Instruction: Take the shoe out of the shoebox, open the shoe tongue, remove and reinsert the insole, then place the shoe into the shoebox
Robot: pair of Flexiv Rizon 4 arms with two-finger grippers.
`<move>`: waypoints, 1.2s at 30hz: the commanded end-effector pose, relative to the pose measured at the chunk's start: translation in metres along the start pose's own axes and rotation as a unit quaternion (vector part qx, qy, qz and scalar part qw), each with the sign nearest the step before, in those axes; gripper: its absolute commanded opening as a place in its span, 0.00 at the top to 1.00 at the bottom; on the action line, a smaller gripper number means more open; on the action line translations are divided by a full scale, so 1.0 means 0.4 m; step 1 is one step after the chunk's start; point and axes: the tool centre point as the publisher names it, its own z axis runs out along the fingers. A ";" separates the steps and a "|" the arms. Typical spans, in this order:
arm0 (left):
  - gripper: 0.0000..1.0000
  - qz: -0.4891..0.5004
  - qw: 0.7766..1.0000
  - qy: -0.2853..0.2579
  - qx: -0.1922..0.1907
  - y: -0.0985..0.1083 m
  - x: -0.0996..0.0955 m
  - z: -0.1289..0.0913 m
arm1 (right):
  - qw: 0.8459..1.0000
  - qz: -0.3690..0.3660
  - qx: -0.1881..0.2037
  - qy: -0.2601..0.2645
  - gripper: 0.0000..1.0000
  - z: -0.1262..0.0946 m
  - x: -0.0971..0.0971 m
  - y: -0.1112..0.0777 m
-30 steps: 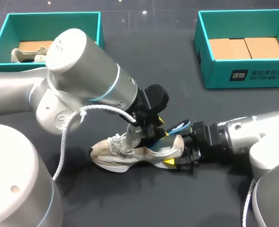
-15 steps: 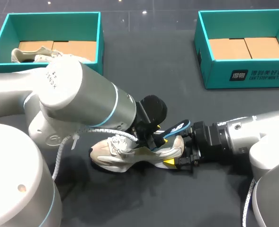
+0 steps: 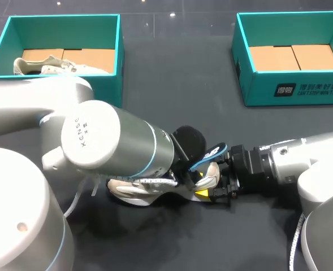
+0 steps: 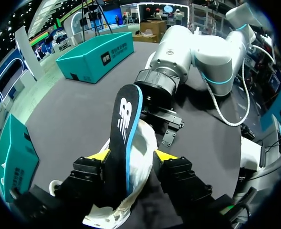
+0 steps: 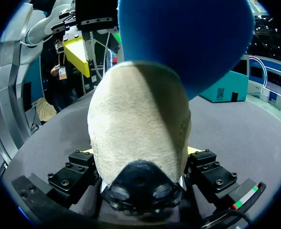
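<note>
Insole (image 4: 126, 129), between the part-open left fingers (image 4: 98, 155), still sticks out of the sneaker (image 5: 140, 129) about as far as before, while the right fingers (image 3: 202, 193) clamp its heel: reinsertion seems under way

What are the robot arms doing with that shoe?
The right gripper holds the shoe by its heel on the table. The left gripper is part open around the insole, which sticks up out of the shoe, partly inside. The shoe is not boxed yet.
</note>
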 end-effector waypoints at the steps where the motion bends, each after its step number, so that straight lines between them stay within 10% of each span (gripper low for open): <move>1: 0.46 -0.003 0.999 -0.050 -0.004 -0.007 0.008 0.020 | 1.000 0.000 0.003 0.000 1.00 0.001 0.005 0.002; 36: 0.55 0.034 0.994 -0.098 0.045 0.021 -0.027 0.078 | 1.000 0.000 0.003 0.000 1.00 0.001 0.005 0.002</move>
